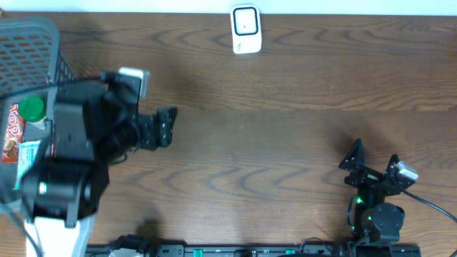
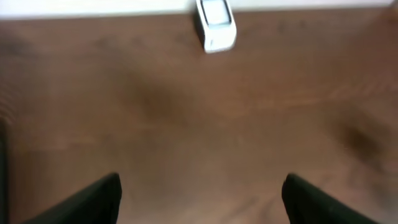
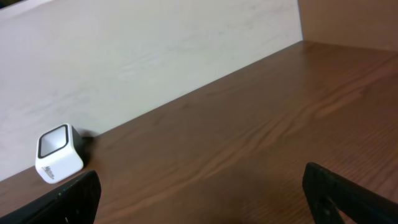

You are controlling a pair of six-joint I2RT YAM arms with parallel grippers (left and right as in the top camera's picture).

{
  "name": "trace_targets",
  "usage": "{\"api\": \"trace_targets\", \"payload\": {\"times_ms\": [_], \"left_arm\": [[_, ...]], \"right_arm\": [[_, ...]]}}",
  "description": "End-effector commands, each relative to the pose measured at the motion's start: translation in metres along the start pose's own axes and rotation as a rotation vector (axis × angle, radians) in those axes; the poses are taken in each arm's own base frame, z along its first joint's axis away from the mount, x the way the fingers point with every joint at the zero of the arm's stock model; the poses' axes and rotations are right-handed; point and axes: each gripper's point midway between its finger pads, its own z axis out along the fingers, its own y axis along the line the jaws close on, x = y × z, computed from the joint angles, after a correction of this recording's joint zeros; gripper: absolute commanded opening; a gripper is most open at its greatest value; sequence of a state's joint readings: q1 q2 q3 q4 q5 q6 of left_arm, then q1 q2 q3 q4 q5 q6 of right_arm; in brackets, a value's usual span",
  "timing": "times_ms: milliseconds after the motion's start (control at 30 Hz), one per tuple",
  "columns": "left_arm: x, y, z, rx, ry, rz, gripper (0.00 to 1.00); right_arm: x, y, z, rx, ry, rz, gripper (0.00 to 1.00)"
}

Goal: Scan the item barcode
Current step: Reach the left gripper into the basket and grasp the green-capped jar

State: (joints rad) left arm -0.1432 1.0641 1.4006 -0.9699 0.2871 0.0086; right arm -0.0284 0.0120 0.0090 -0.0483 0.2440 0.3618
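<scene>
The items [image 1: 11, 135] are seen in the basket [image 1: 28, 32] at the far left, behind the left gripper [image 1: 168, 127], which is held wide and empty. The right gripper [image 1: 375, 153], also wide and empty, is set much farther off.

The scanner [image 1: 245, 30] stands at the far edge, basket [image 1: 32, 39] left.

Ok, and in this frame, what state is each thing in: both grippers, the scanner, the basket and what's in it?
Left gripper: open, empty.
Right gripper: open, empty.
Scanner: upright, nothing held in front of it.
Basket: loaded, items inside.
Green-capped item: in the basket, not gripped.
Red packet: in the basket, not gripped.
</scene>
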Motion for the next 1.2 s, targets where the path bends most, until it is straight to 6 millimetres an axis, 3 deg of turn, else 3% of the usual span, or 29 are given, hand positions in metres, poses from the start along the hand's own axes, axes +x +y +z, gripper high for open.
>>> {"api": "trace_targets", "payload": {"times_ms": [0,67,233,333,400,567,700,800,933,1167], "left_arm": [[-0.022,0.012,-0.004,-0.05,-0.012,-0.051,0.83],[-0.044,0.044,-0.02,-0.196,-0.074,-0.205,0.83],[-0.087,0.13,-0.086,-0.443,-0.26,-0.565,0.83],[-0.085,0.186,-0.117,-0.584,-0.325,-0.748,0.84],[-0.063,0.23,-0.121,-0.684,-0.302,-0.904,0.84],[-0.009,0.294,-0.083,-0.767,-0.085,-1.093,0.84],[0.024,0.328,-0.039,-0.781,0.102,-1.115,0.84],[0.049,0.351,-0.021,-0.854,0.199,-1.13,0.83],[0.068,0.368,-0.005,-0.888,0.286,-1.111,0.84],[0.08,0.389,0.021,-0.881,0.317,-1.101,0.84]], "right_arm": [[0.001,0.0,0.0,0.001,-0.001,-0.011,0.99],[0.001,0.0,0.0,0.001,-0.001,-0.011,0.99],[0.001,0.0,0.0,0.001,-0.001,-0.011,0.99],[0.001,0.0,0.0,0.001,-0.001,-0.011,0.99],[0.001,0.0,0.0,0.001,-0.001,-0.011,0.99],[0.001,0.0,0.0,0.001,-0.001,-0.011,0.99],[0.001,0.0,0.0,0.001,-0.001,-0.011,0.99],[0.001,0.0,0.0,0.001,-0.001,-0.011,0.99],[0.001,0.0,0.0,0.001,-0.001,-0.011,0.99],[0.001,0.0,0.0,0.001,-0.001,-0.011,0.99]]}}
